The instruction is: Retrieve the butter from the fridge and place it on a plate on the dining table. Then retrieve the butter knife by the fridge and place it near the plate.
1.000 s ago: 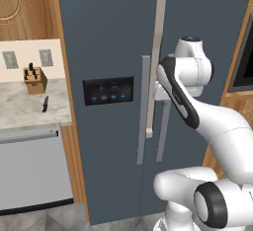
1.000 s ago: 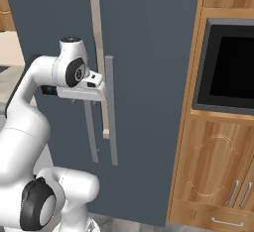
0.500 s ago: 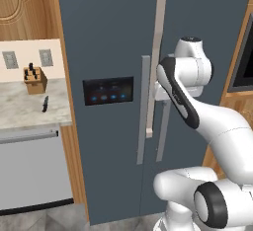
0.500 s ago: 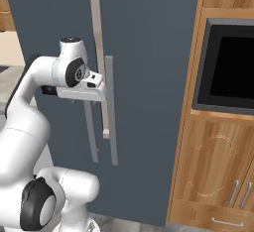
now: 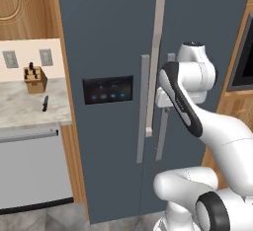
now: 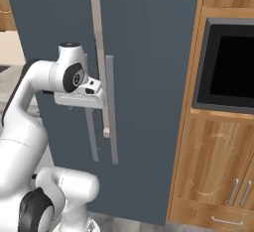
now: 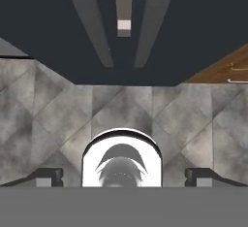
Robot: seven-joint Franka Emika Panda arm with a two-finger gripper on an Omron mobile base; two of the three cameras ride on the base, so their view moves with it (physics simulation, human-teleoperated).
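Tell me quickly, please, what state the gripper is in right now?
Gripper: open, jaws wide apart, holding nothing, up by the fridge handles.

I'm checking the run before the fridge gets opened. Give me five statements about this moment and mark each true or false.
1. Both doors of the fridge are closed. True.
2. The jaws of the gripper are shut on a door handle. False: they stand wide apart, holding nothing; in the hand view they point down at the grey tiled floor.
3. The butter knife lies on the counter in front of the knife block. True.
4. The black panel with blue lights is on the fridge's right door. False: it is on the left door.
5. A dishwasher sits under the counter left of the fridge. True.
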